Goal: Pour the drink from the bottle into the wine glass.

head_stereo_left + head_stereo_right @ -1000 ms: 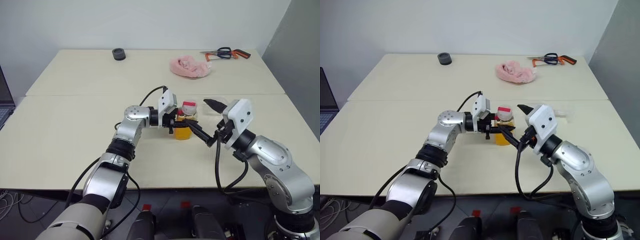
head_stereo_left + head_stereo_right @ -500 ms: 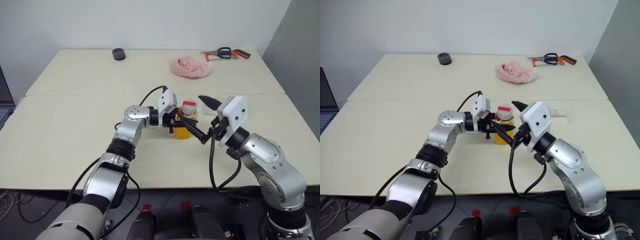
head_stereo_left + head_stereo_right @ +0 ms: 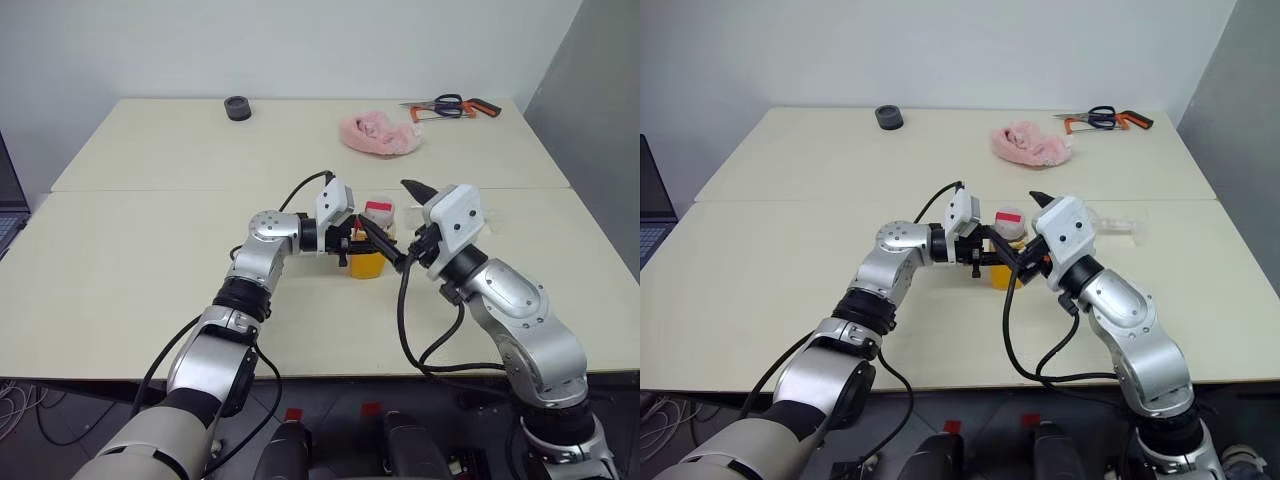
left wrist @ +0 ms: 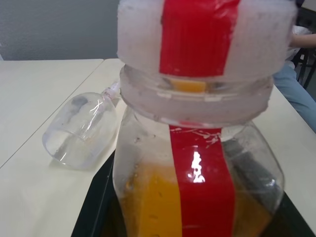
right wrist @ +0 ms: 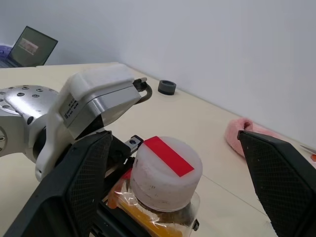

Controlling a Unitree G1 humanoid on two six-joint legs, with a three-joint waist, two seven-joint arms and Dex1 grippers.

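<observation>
The left gripper (image 3: 352, 240) has its jaws clamped on the bottle (image 3: 371, 243), upright on the table (image 3: 150, 250), drink (image 4: 153, 207) high inside. Its label shows a red stripe, no readable writing. The right gripper (image 5: 173, 163) flanks the cap (image 5: 167, 170), jaws wide. Just beyond, the glass (image 4: 81, 131) lies on its side.

Red-striped bottle (image 4: 197, 163), orange drink (image 4: 153, 207)
</observation>
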